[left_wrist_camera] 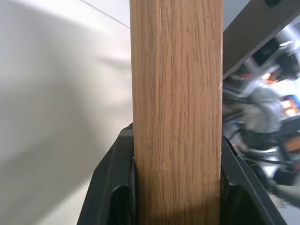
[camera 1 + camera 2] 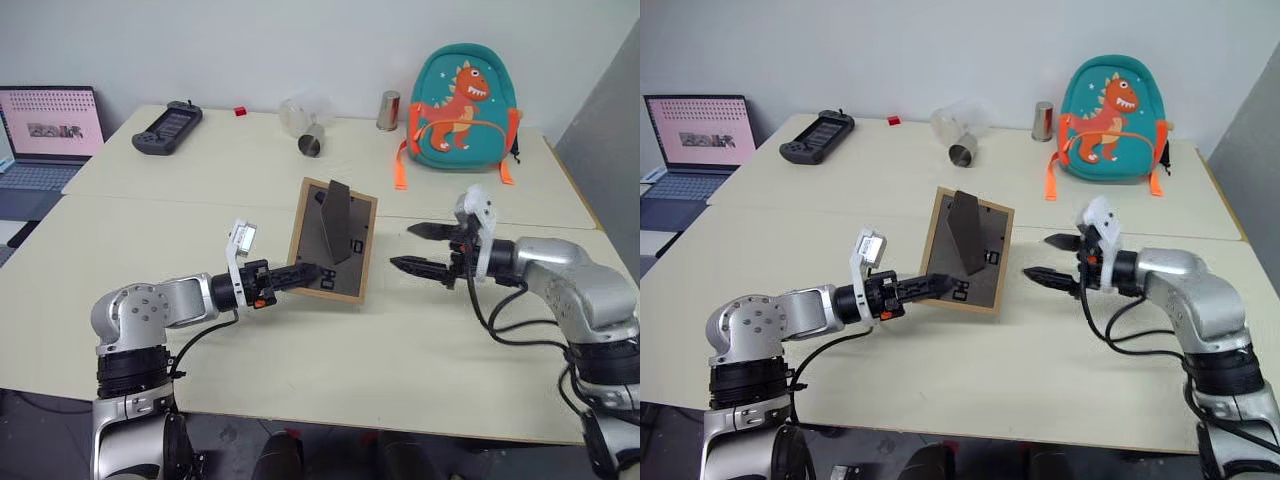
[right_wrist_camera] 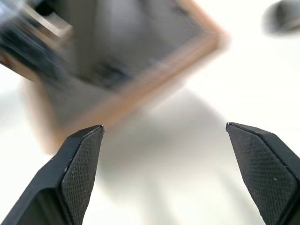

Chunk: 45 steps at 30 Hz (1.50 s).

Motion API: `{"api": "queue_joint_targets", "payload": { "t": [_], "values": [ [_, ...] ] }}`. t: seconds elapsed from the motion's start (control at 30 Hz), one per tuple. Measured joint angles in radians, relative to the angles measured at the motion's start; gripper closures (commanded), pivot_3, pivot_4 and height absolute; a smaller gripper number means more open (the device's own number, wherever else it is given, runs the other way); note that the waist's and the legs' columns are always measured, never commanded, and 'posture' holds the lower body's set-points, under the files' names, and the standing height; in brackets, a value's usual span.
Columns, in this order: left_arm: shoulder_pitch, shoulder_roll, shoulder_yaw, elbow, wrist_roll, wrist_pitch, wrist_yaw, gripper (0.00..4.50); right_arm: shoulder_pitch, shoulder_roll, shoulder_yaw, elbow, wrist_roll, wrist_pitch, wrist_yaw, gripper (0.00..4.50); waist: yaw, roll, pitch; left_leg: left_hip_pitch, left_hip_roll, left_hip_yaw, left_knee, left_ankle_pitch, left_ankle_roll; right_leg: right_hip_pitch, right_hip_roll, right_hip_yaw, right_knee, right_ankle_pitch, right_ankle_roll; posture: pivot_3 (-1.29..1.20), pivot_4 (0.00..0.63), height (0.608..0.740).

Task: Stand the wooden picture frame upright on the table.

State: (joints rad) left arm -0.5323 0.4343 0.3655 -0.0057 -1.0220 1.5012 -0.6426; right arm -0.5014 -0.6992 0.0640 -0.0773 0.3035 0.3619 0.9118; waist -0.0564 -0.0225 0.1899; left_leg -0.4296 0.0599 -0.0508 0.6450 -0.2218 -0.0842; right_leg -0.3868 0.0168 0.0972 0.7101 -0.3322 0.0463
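Observation:
The wooden picture frame [image 2: 333, 240] is held upright over the cream table [image 2: 300, 340], its dark back panel and folded-out stand facing me. My left gripper [image 2: 312, 272] is shut on the frame's lower left edge; in the left wrist view the light-wood edge [image 1: 176, 112] sits clamped between both black fingers [image 1: 110, 187]. My right gripper [image 2: 418, 247] stands open just right of the frame, apart from it, pointing toward it. The right wrist view shows the frame [image 3: 117, 70] blurred beyond its spread fingertips [image 3: 82, 159].
At the back of the table stand a teal dinosaur backpack [image 2: 460, 105], a metal cup [image 2: 388, 110], a tipped clear cup [image 2: 305, 125], a small red block [image 2: 240, 110] and a black game controller [image 2: 167, 127]. A laptop [image 2: 45, 135] sits at the far left.

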Motion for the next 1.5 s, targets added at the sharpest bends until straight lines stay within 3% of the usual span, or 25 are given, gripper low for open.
{"api": "queue_joint_targets", "payload": {
  "t": [0.1, 0.23, 0.33, 0.53, 0.6, 0.73, 0.83, 1.03, 1.17, 1.33, 1.4, 1.5],
  "values": [
    [-0.008, -0.009, 0.038, 0.036, -0.08, 0.089, 0.072, 3.22, 0.021, -0.021, 0.061, 0.154, -0.272, -0.516, -0.102, 0.07, -0.004, 0.0, 0.0, 0.0, 0.0, 0.001, 0.0, 0.0, 0.0, 0.0, 0.0, 0.001, 0.001, 0.0, 0.0, 0.0, 0.15, 0.74],
    [-0.023, -0.01, 0.067, 0.135, -0.254, 0.109, 0.218, 3.22, -0.022, -0.022, 0.132, 0.353, -0.633, -1.059, -0.38, 0.07, -0.006, 0.0, 0.0, 0.002, 0.0, 0.0, 0.0, 0.001, -0.002, 0.0, 0.0, 0.001, 0.003, 0.0, 0.0, 0.0, 0.15, 0.74],
    [-0.029, -0.01, 0.079, 0.17, -0.356, 0.11, 0.319, 3.22, -0.067, -0.006, 0.161, 0.434, -0.844, -1.236, -0.58, 0.07, -0.004, 0.0, 0.0, 0.003, 0.0, 0.0, 0.0, 0.004, -0.007, 0.0, 0.0, 0.001, 0.004, 0.0, 0.0, 0.0, 0.15, 0.74],
    [-0.003, -0.006, 0.046, 0.17, -0.608, 0.052, 0.538, 3.22, -0.178, 0.075, 0.22, 0.532, -1.109, -1.326, -0.881, 0.07, -0.002, 0.0, 0.0, 0.003, 0.001, 0.0, 0.0, 0.006, -0.011, 0.001, -0.001, 0.002, 0.004, 0.0, -0.001, 0.0, 0.15, 0.74],
    [0.024, 0.007, -0.021, 0.149, -0.744, -0.018, 0.624, 3.22, -0.233, 0.116, 0.252, 0.579, -1.153, -1.324, -0.942, 0.07, 0.001, 0.0, 0.0, 0.003, 0.001, -0.001, 0.0, 0.007, -0.012, 0.001, -0.001, 0.001, 0.005, 0.0, -0.001, 0.0, 0.15, 0.74],
    [0.078, 0.068, -0.102, 0.097, -0.884, -0.111, 0.703, 3.22, -0.278, 0.128, 0.278, 0.628, -1.193, -1.318, -1.018, 0.07, 0.006, 0.0, 0.0, 0.003, 0.0, -0.001, 0.0, 0.007, -0.012, 0.002, -0.002, 0.001, 0.004, 0.001, -0.001, 0.0, 0.15, 0.74],
    [0.109, 0.087, -0.133, 0.07, -0.904, -0.157, 0.716, 3.22, -0.302, 0.137, 0.302, 0.686, -1.198, -1.314, -1.063, 0.58, 0.007, 0.0, 0.0, 0.003, -0.001, -0.001, 0.0, 0.007, -0.012, 0.002, -0.002, 0.001, 0.004, 0.001, -0.001, 0.0, 0.15, 0.74],
    [0.12, 0.108, -0.164, 0.046, -0.911, -0.2, 0.7, 3.22, -0.31, 0.116, 0.319, 0.703, -1.198, -1.347, -1.112, 2.18, 0.007, 0.0, 0.0, 0.003, -0.001, -0.001, 0.0, 0.007, -0.012, 0.002, -0.002, 0.001, 0.004, 0.0, -0.001, 0.0, 0.15, 0.74],
    [0.125, 0.108, -0.17, 0.042, -0.933, -0.214, 0.688, 3.22, -0.31, 0.11, 0.321, 0.702, -1.198, -1.357, -1.13, 2.91, 0.005, 0.0, 0.0, 0.003, -0.001, -0.001, 0.0, 0.007, -0.012, 0.002, -0.001, 0.001, 0.004, 0.001, -0.001, 0.0, 0.15, 0.74],
    [0.128, 0.112, -0.185, 0.042, -0.94, -0.226, 0.674, 3.22, -0.31, 0.096, 0.321, 0.688, -1.205, -1.359, -1.131, 3.06, 0.005, 0.0, 0.0, 0.003, -0.001, -0.001, 0.0, 0.007, -0.012, 0.002, -0.001, 0.001, 0.005, 0.001, -0.001, 0.0, 0.15, 0.74],
    [0.128, 0.115, -0.188, 0.042, -0.941, -0.229, 0.672, 2.52, -0.31, 0.094, 0.321, 0.686, -1.205, -1.36, -1.131, 3.06, 0.005, 0.0, 0.0, 0.003, -0.001, -0.001, 0.0, 0.007, -0.012, 0.002, -0.001, 0.001, 0.005, 0.001, -0.001, 0.0, 0.15, 0.74],
    [0.117, 0.138, -0.188, 0.047, -0.941, -0.246, 0.671, 1.9, -0.304, 0.087, 0.324, 0.684, -1.204, -1.381, -1.13, 3.21, 0.006, 0.0, 0.0, 0.003, -0.001, -0.002, 0.0, 0.007, -0.012, 0.002, -0.001, 0.001, 0.005, 0.001, -0.001, 0.0, 0.15, 0.74]
  ]
}}
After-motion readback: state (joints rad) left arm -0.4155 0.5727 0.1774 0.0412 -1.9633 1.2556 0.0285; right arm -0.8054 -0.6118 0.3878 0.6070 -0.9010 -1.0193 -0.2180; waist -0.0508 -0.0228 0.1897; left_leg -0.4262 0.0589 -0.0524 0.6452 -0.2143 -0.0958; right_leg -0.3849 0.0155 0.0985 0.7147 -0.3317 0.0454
